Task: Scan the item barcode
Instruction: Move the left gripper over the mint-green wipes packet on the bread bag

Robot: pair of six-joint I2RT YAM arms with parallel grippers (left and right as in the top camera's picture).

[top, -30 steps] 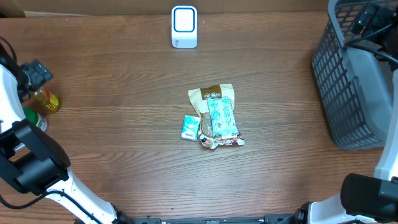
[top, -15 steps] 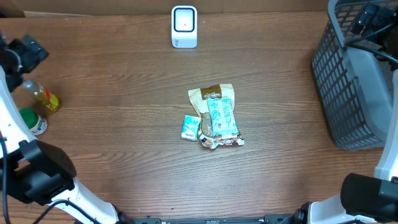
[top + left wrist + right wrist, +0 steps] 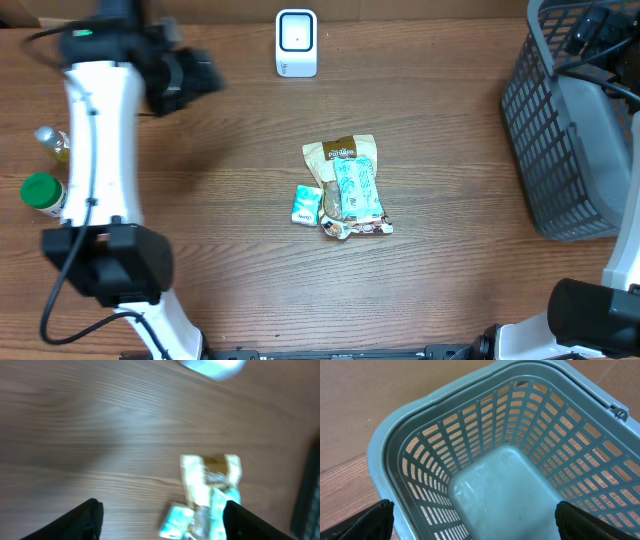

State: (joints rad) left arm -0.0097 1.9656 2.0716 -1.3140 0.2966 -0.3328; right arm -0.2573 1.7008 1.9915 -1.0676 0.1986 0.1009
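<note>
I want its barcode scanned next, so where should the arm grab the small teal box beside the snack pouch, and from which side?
Probably from straight above, jaws across the far and near ends of the small teal box. It lies flat, its right edge against the brown pouch, so only those ends and the left edge look free.

A dark brown table [image 3: 480, 290] fills the overhead view, its wood grain running left to right. The light is even and the shadows are soft. Beyond the table's edge lies a plain tan surface [image 3: 380, 390].
</note>
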